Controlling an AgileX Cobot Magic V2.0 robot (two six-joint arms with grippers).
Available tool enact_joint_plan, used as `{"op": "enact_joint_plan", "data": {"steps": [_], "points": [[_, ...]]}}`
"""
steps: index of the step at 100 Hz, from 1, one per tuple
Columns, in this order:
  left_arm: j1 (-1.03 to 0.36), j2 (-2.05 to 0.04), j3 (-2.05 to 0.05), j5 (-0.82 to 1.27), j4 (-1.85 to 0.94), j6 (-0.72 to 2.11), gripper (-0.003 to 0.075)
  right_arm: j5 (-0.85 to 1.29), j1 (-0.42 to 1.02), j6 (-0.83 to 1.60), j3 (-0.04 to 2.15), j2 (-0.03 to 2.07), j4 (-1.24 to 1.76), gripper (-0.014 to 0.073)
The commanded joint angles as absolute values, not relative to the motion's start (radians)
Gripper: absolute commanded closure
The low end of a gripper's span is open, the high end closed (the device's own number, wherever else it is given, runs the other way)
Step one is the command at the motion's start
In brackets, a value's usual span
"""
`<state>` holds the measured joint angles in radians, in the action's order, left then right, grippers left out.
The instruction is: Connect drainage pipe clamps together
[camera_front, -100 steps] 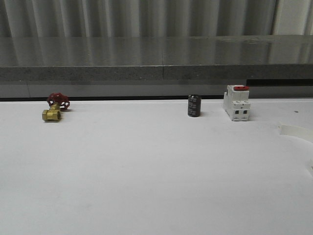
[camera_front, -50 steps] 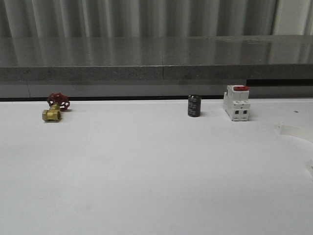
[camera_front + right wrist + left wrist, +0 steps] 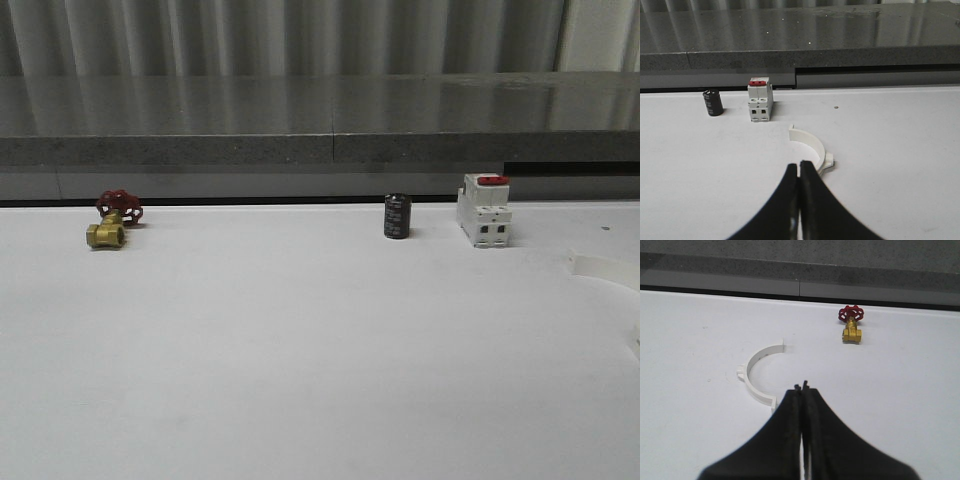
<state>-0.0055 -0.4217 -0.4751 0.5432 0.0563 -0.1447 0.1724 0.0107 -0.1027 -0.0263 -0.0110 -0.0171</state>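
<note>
White clamps, red-handled brass valve

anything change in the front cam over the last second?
Barely. The clamp half at the right table edge looks unmoved. The valve, black cylinder and breaker sit where they were. Nothing grasped or released; both grippers stay shut.

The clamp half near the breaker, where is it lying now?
In the right wrist view it lies flat on the white table, just ahead of the right gripper, nearer than the breaker.
</note>
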Motion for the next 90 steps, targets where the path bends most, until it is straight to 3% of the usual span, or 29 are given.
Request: {"op": "enact_joint_plan", "data": {"steps": [1, 10, 17, 34, 41, 66, 90], "points": [[-0.004, -0.435, -0.512, 0.489, 0.049, -0.154, 0.0738, 0.096, 0.006, -0.096, -0.012, -0.031, -0.019, 0.0662], [-0.004, -0.435, -0.512, 0.504, 0.049, -0.154, 0.0710, 0.096, 0.006, -0.096, -0.012, -0.031, -0.019, 0.0662], [-0.004, -0.435, -0.512, 0.507, 0.049, -0.154, 0.0631, 0.096, 0.006, -0.096, -0.012, -0.031, -0.019, 0.0662], [-0.004, -0.435, -0.512, 0.507, 0.049, -0.154, 0.0283, 0.096, 0.006, -0.096, -0.012, -0.031, -0.019, 0.0662], [-0.004, -0.435, -0.512, 0.507, 0.049, -0.154, 0.0204, 0.096, 0.006, -0.096, -0.012, -0.031, -0.019, 0.0662], [-0.004, -0.468, -0.530, 0.514, 0.026, -0.162, 0.0199, 0.096, 0.006, -0.096, -0.012, -0.031, -0.019, 0.0662], [0.026, -0.793, -0.737, 0.616, 0.031, -0.173, 0.0199, 0.096, 0.006, -0.096, -0.012, -0.031, -0.019, 0.0662]]}}
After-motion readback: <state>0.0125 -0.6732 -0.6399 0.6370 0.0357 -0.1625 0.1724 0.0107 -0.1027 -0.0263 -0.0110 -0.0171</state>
